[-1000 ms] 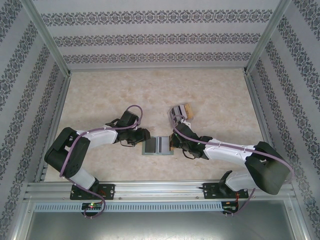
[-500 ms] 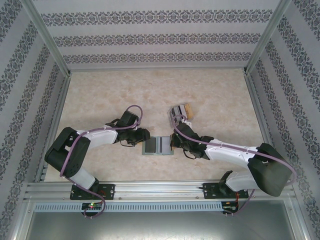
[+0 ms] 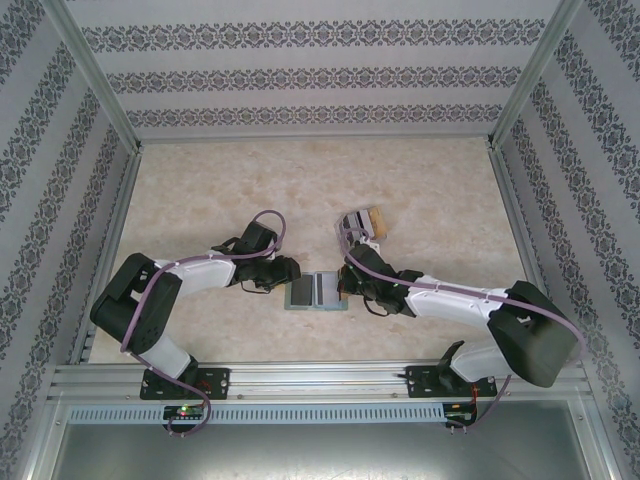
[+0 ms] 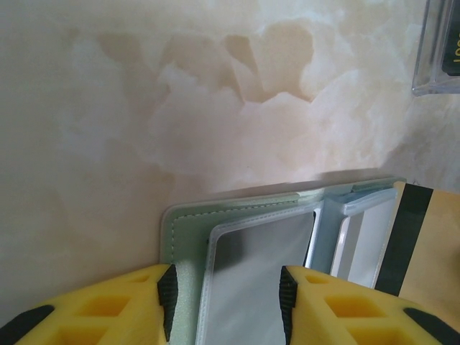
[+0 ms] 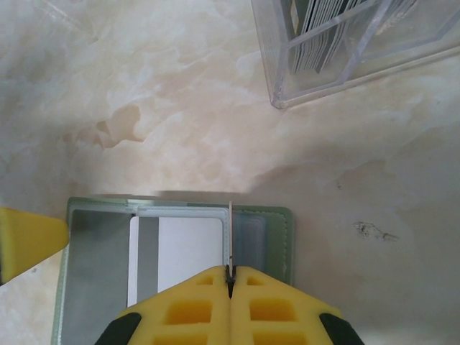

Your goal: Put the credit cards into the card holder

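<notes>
The sage-green card holder (image 3: 315,291) lies open on the table, grey pockets up. My left gripper (image 3: 287,270) stands open at its left end, and its yellow fingers (image 4: 108,309) straddle the left clear pocket (image 4: 251,273). My right gripper (image 3: 349,283) is shut on a tan credit card with a dark stripe (image 4: 420,244). That card stands on edge (image 5: 231,233) over the holder's right half (image 5: 277,241). A white card with a grey stripe (image 5: 183,251) lies in the pocket beside it.
A clear plastic box (image 3: 360,226) with a tan end stands just beyond the right gripper and holds several more cards (image 5: 327,32). Its corner is in the left wrist view (image 4: 438,50). Bare marble-patterned table surrounds the holder, with patterned walls at the edges.
My right gripper has edged a little left toward the card holder with the card in it. The left arm has hardly moved.
</notes>
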Action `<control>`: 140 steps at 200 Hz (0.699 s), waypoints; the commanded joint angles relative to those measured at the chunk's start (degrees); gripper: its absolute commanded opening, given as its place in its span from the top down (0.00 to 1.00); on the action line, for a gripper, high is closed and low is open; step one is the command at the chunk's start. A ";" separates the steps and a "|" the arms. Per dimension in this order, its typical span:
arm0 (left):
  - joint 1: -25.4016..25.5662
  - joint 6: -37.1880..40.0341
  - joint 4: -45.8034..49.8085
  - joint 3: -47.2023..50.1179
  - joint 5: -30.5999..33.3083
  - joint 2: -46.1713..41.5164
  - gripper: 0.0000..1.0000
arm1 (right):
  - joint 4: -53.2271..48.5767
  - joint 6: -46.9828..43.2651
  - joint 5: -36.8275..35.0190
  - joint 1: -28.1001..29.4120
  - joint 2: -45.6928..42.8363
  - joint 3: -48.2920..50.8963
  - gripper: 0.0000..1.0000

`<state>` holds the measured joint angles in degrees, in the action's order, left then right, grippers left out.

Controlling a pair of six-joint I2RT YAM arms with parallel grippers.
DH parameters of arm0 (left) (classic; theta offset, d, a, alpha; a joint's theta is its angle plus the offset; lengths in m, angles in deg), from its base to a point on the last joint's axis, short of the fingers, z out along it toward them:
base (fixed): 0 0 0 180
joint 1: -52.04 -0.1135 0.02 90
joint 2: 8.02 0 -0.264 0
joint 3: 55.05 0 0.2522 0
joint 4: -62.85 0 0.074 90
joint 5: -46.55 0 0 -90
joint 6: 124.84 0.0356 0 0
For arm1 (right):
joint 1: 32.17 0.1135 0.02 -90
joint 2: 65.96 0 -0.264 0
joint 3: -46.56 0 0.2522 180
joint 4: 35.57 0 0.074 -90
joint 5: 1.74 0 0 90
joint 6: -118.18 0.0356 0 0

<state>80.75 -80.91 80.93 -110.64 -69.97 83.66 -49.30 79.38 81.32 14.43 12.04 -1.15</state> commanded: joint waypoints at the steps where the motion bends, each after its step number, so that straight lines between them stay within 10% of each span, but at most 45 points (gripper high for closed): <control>1: -0.40 0.38 -0.31 0.92 -0.55 1.57 0.57 | 0.14 0.92 1.41 0.05 -2.13 -1.51 1.00; 140: -0.41 0.51 1.28 1.06 2.29 -1.93 0.58 | 0.32 0.83 4.72 0.93 -1.36 -6.10 1.00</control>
<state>80.75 -80.91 80.52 -110.61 -69.84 83.64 -49.45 79.49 84.93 14.61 9.85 -5.83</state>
